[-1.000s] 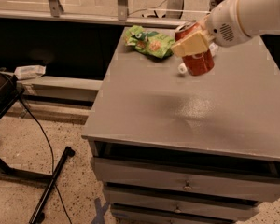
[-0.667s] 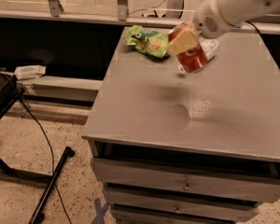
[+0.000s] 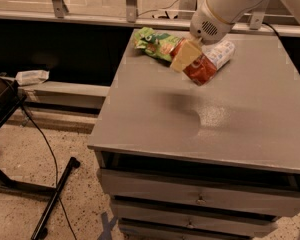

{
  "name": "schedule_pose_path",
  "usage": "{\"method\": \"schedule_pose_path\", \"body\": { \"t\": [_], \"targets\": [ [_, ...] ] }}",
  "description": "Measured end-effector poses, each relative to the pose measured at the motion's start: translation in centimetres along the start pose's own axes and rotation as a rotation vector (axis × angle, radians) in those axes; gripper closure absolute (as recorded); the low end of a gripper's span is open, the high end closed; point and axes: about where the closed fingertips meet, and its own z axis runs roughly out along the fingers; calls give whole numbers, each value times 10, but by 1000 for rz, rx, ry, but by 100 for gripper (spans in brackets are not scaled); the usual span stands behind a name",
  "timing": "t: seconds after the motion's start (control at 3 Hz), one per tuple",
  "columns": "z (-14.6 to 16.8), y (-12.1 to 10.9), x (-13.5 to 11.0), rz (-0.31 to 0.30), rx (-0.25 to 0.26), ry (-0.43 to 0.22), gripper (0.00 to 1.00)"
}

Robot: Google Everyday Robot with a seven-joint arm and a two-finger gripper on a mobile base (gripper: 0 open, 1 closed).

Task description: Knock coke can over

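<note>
At the far left, a small white object (image 3: pixel 32 76) lies on a low ledge beside the grey table (image 3: pixel 215 129). At the table's back edge sits a crumpled green snack bag (image 3: pixel 154 42). Just right of the bag, the gripper (image 3: pixel 188 57) reaches down from the white arm (image 3: pixel 225 9) and is pressed against the coke can (image 3: pixel 200 69). It clamps the can. The can is steeply tilted, top toward the gripper, with its lower end held well above the tabletop. A clear plastic bottle (image 3: pixel 221 52) lies just behind it to the right. The task looks partly done: the can is off upright but not seen lying flat. It has yet to rest on its side, free of the gripper.
</note>
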Motion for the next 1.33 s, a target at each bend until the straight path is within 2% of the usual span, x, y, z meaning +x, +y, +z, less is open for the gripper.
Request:
{"method": "schedule_pose_path", "body": {
  "t": [0.33,0.67,1.0,1.33],
  "targets": [
    [10,28,28,-77,-72,223,100],
    [18,51,57,-124,-122,390,84],
    [42,77,79,-133,-190,451,53],
    [40,72,76,-135,-172,440,29]
  ]
}}
